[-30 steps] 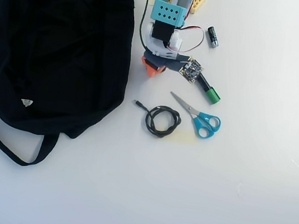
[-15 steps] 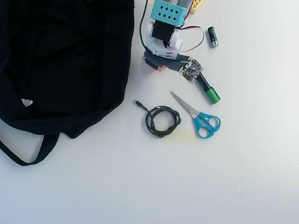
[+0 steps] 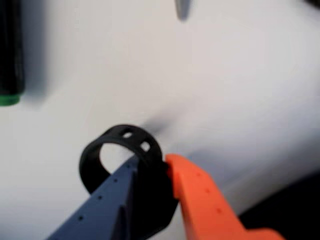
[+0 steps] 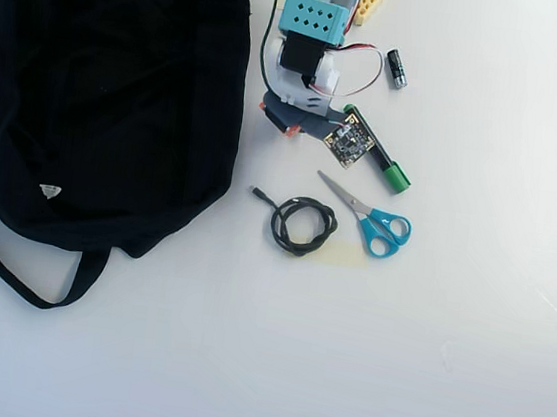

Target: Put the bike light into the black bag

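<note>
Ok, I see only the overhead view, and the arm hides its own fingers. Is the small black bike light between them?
Observer: Yes. In the wrist view the small black bike light is clamped between the blue-grey finger and the orange finger.
Operator: Which part sticks out?
Observer: Its round rubber loop strap, beyond the fingertips.
Operator: Does the loop touch the table?
Observer: Too blurred to tell; only a faint shadow lies on the white table behind it.

The little black bike light with its round loop sits pinched above the desk. The big black bag lies flat, left in the overhead view.
</note>
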